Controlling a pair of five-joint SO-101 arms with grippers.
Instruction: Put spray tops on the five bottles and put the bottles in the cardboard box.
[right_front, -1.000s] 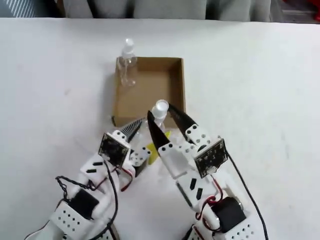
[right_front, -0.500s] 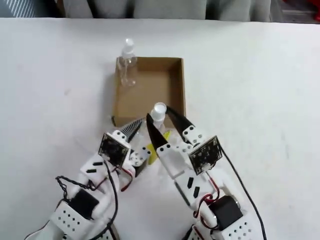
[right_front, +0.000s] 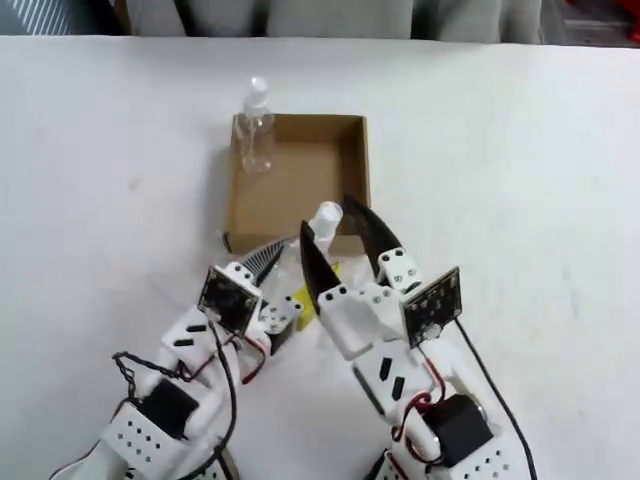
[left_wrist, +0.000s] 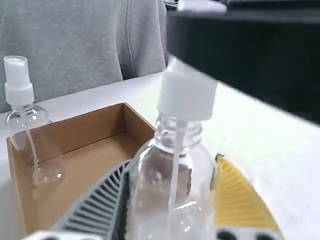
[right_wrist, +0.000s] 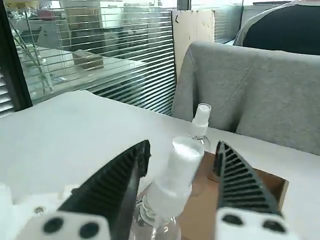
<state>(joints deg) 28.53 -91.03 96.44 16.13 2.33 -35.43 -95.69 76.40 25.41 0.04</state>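
Bottle (left_wrist: 165, 200), clear plastic, stands on the white table (right_front: 520, 150) just outside the near wall of the box (right_front: 310, 180). The left gripper (left_wrist: 172, 167) is clamped on its body, one grey finger and one yellow finger pressed against either side. A white spray top (right_front: 325, 214) sits on the neck, with the neck threads showing beneath it.

The right gripper (right_wrist: 182, 147) is spread wide around the spray top. Its black fingers (right_wrist: 115, 185) stand on either side of the top, with a gap on each side. Compared with half a second ago, the right arm's wrist has swung a little to the right. The finger on the box side now points more steeply toward the far edge. The spray top itself has barely shifted.

The other bottle (right_front: 256, 135) stands upright in the far left corner of the box, its own spray top already on. The near wall of the box rises directly behind the held bottle. Beyond the table hang grey fabric (left_wrist: 75, 40) and window blinds (right_wrist: 125, 65).
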